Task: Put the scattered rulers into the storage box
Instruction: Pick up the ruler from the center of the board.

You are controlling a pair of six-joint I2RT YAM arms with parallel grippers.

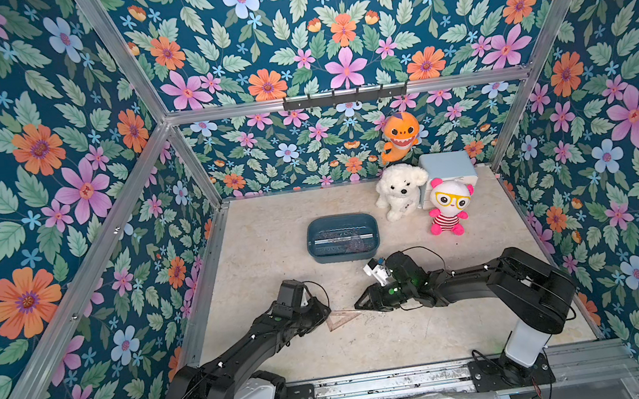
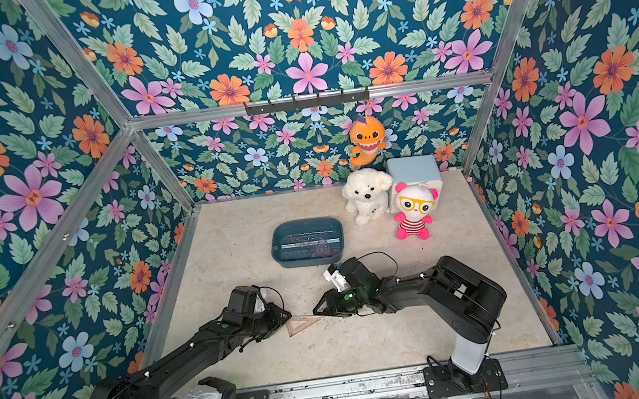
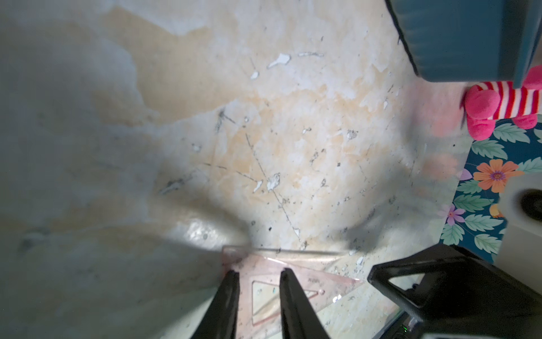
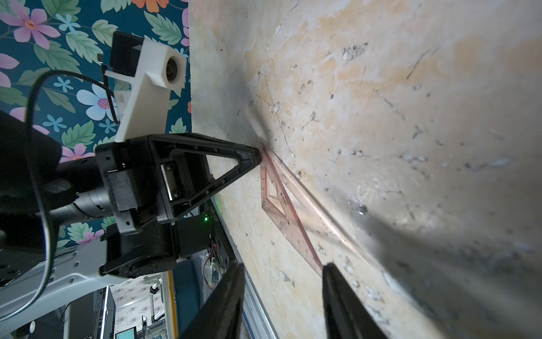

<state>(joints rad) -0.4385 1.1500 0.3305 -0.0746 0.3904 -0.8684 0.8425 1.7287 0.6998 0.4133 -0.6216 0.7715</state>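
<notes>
A pinkish translucent triangular set square [image 1: 341, 317] [image 2: 304, 323], one of the rulers, lies tilted on the table between my two grippers. My left gripper [image 1: 326, 313] [image 3: 259, 273] is low over its blunt corner. Its fingers stand apart, one at the edge and one over the plastic [image 3: 308, 276], gripping nothing. My right gripper [image 1: 359, 304] [image 4: 283, 265] is open at the sharp tip of the set square [image 4: 281, 199], with one fingertip touching that tip. The storage box [image 1: 339, 218] [image 2: 304, 221] sits farther back, with several rulers [image 1: 342, 240] inside.
Behind and to the right of the box stand a white plush dog [image 1: 401, 194], a pink striped doll [image 1: 449, 208] and a pale blue cube box [image 1: 450, 166]. An orange plush [image 1: 399, 135] hangs on the back wall. Floral walls enclose the table, and a metal rail [image 1: 376, 386] runs along the front.
</notes>
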